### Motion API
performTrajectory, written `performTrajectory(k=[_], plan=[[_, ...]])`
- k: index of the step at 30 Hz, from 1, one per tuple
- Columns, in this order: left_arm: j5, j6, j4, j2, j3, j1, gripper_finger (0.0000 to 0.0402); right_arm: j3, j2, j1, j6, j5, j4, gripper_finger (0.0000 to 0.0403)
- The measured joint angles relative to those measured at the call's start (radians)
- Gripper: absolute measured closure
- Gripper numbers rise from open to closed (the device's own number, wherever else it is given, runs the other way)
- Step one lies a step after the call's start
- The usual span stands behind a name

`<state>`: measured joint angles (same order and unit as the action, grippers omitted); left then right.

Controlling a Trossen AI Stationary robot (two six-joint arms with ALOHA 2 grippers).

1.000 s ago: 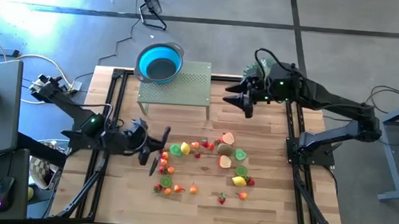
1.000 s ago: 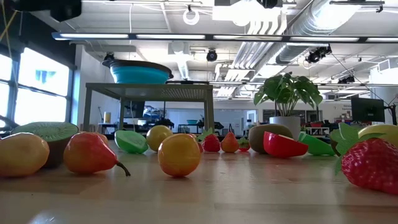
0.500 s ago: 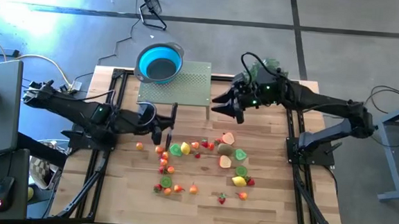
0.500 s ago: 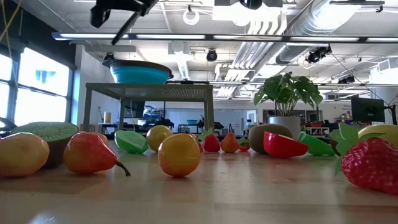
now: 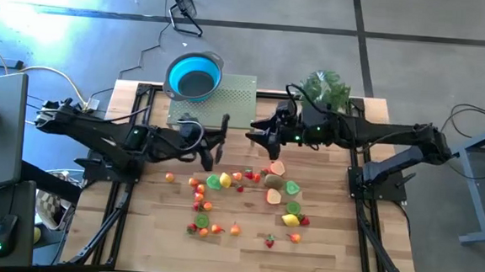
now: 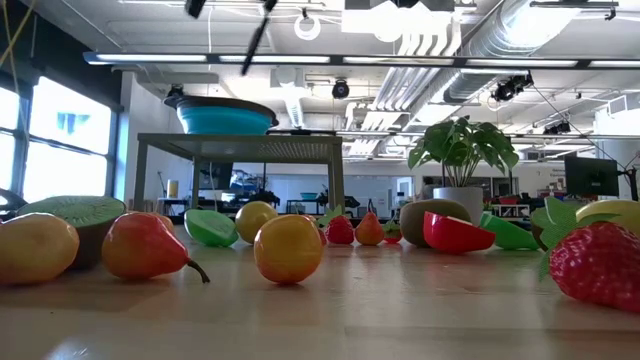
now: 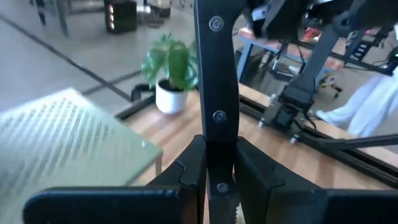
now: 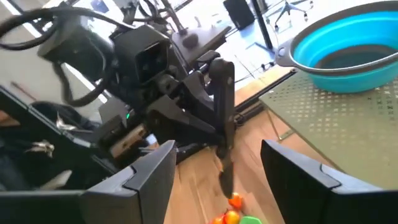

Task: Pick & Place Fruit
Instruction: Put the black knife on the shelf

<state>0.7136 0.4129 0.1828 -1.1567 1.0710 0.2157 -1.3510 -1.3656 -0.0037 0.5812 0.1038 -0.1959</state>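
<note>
1. Clamping a black-handled knife [image 7: 216, 93], the left gripper [image 5: 202, 142] hovers beside the green stand [image 5: 213, 102].
2. The right gripper [image 5: 257, 134], fingers apart and empty, faces it.
3. The fruit [image 5: 247, 197] lies scattered on the table [image 5: 320, 242].

Glossy plastic fruit [image 6: 288, 249] on a pale wood-plank table [image 5: 328, 251]; matt perforated-metal stand [image 5: 227, 105]; matt black knife handle [image 7: 216, 93].
</note>
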Motion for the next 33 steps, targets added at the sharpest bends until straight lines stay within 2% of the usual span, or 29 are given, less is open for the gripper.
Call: performTrajectory(k=[6, 12, 33], plan=[[0.091, -0.079, 0.052, -0.097, 0.118, 0.0, 0.0349, 0.0, -0.036, 0.048, 0.027, 0.08, 0.081, 0.0174], [0.1, -0.094, 0.065, -0.151, 0.189, 0.0, 0.0349, 0.0, -0.066, 0.072, 0.069, 0.173, 0.118, 0.0174], [0.041, -0.068, 0.082, -0.154, 0.196, 0.0, 0.0349, 0.001, -0.137, 0.073, 0.02, 0.235, 0.211, 0.0179]])
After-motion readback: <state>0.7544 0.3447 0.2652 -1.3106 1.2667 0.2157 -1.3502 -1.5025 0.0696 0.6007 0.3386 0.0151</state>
